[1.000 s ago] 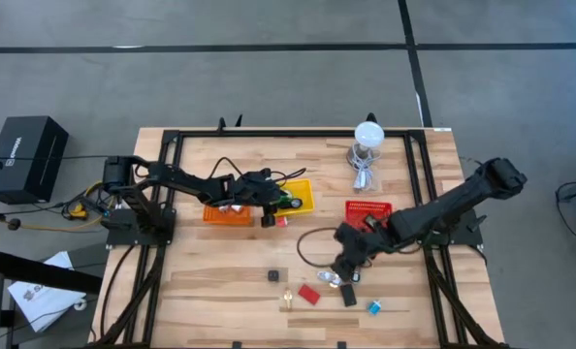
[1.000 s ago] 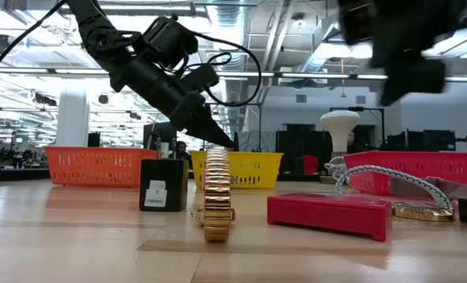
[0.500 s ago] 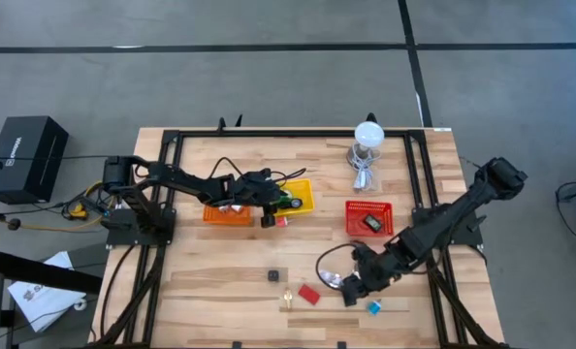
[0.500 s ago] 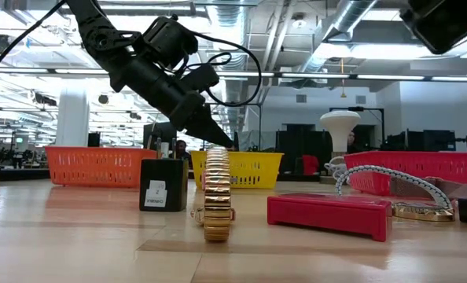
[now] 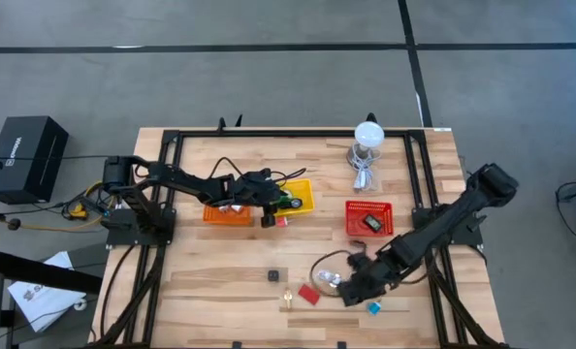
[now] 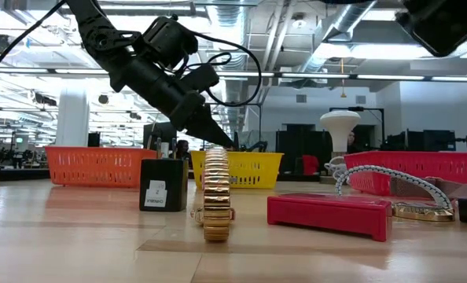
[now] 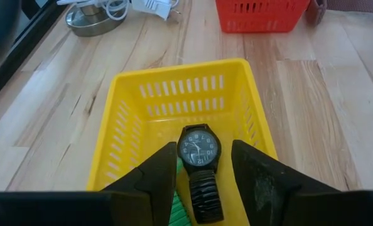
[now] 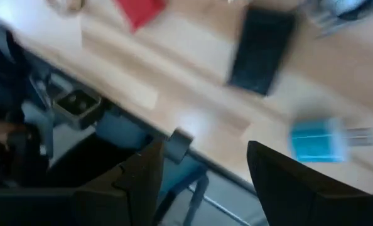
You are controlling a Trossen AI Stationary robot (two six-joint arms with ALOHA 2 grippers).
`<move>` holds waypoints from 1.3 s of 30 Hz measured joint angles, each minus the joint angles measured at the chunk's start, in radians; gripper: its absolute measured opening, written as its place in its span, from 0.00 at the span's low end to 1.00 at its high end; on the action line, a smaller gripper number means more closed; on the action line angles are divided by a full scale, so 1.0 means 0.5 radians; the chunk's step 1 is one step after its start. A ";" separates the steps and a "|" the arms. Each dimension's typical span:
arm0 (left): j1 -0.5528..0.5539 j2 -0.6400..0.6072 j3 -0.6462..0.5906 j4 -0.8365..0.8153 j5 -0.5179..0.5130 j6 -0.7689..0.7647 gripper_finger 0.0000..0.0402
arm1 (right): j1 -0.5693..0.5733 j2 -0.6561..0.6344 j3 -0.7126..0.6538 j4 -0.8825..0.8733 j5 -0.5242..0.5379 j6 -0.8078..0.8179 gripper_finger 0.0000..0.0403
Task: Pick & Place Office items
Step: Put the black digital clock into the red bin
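My left gripper (image 5: 269, 206) (image 7: 202, 166) hangs open over the yellow bin (image 5: 293, 194). A black wristwatch (image 7: 199, 164) lies on the bin's floor (image 7: 167, 125) below the gap between the fingers, with a green piece (image 7: 174, 210) beside it. My right gripper (image 5: 350, 291) (image 8: 202, 163) is open above the items near the table's near edge: a red block (image 5: 309, 294) (image 8: 139, 11), a flat black piece (image 8: 262, 50) and a blue bit (image 5: 373, 307) (image 8: 318, 139). A gold watch band (image 6: 218, 192) stands on edge on the table, next to a small black box (image 6: 163, 185).
The orange bin (image 5: 228, 214) sits left of the yellow one. The red bin (image 5: 368, 215) holds a dark item. A white round-topped stand (image 5: 368, 136) with cable is at the far edge. A braided loop (image 6: 391, 182) lies behind the red block. The table's near edge (image 8: 174, 129) is close under my right gripper.
My right arm has swung from beside the red bin toward the table's near edge and come down over the red block, black piece and blue bit, quickly at first, then slowing. The left arm has kept still.
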 joint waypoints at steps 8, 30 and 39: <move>0.000 -0.001 -0.001 0.025 -0.007 -0.062 0.36 | -0.106 0.405 0.446 -0.424 -0.106 -0.352 0.54; 0.000 -0.001 -0.001 0.027 0.003 -0.062 0.36 | -0.193 0.809 0.681 -0.795 -0.171 -0.427 0.54; 0.000 -0.001 -0.001 0.026 0.002 -0.062 0.36 | -0.190 0.809 0.680 -0.786 -0.157 -0.394 0.54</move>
